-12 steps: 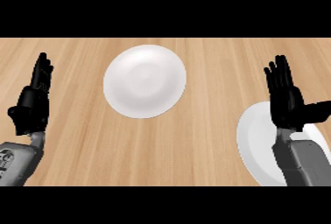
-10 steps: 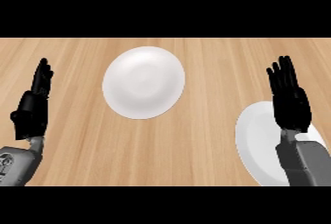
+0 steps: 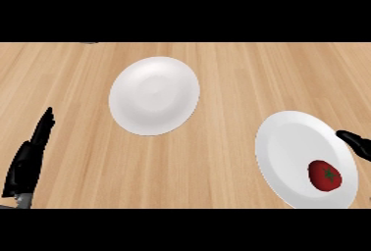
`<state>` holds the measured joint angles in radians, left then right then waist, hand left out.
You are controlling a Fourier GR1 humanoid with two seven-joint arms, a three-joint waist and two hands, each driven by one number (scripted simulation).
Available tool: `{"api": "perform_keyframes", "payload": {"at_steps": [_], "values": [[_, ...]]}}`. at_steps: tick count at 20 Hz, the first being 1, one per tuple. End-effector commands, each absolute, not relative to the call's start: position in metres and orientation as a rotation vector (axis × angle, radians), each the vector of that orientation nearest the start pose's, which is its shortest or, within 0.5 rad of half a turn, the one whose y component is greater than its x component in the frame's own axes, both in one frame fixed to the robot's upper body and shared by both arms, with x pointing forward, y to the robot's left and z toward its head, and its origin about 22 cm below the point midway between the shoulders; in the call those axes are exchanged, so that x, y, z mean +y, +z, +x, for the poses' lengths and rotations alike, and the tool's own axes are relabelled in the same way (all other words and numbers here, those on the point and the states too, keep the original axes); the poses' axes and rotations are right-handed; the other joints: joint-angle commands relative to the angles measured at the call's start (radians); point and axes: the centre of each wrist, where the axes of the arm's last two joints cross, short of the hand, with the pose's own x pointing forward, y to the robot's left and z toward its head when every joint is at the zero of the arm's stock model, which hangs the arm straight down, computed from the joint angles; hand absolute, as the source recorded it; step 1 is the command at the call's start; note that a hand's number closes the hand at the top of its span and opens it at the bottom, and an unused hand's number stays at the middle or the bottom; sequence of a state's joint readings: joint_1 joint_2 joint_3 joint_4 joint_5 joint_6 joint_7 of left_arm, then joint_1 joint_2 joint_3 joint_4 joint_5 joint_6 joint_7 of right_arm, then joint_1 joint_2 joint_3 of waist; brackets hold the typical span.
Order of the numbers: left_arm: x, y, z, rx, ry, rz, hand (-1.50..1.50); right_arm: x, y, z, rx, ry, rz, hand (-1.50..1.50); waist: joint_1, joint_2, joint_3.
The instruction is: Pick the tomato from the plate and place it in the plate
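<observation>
Tomato [image 3: 325,175] lies on the near plate [image 3: 284,142] at lower right, close to that plate's outer rim, which runs to the view's bottom edge. The far plate [image 3: 154,95] sits well apart, with a wide band of counter [image 3: 232,73] between the two. Left hand [image 3: 29,164] rests released at the lower-left edge, grasping nothing. Only a sliver of right hand [image 3: 357,142] shows at the right edge beside the near plate's rim, state cannot be told.

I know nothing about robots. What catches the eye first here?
The red tomato grabs the eye, lying on the white plate at the lower right. A second white plate sits near the middle of the wooden counter, and the black left hand rests open at the left edge.
</observation>
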<state>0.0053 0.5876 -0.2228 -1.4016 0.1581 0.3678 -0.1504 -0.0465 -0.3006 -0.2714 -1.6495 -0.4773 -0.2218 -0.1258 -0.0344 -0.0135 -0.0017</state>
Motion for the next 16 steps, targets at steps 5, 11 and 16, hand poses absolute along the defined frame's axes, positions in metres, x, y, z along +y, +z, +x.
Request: {"api": "perform_keyframes", "payload": {"at_steps": [5,11,16], "values": [[0.347,-0.015,0.218,-1.495,-0.284,0.49,0.0,-0.345,0.086,0.135,-1.965,-0.666,-0.333,-1.5,0.011,0.01,0.001],[0.343,-0.003,0.214,-1.496,-0.289,0.497,0.0,-0.372,0.102,0.092,-1.804,-0.272,-0.299,-1.5,0.012,0.01,0.001],[0.337,-0.005,0.217,-1.511,-0.274,0.493,0.0,-0.388,0.119,0.09,-1.593,0.03,-0.383,-1.5,0.027,0.014,0.001]]}}
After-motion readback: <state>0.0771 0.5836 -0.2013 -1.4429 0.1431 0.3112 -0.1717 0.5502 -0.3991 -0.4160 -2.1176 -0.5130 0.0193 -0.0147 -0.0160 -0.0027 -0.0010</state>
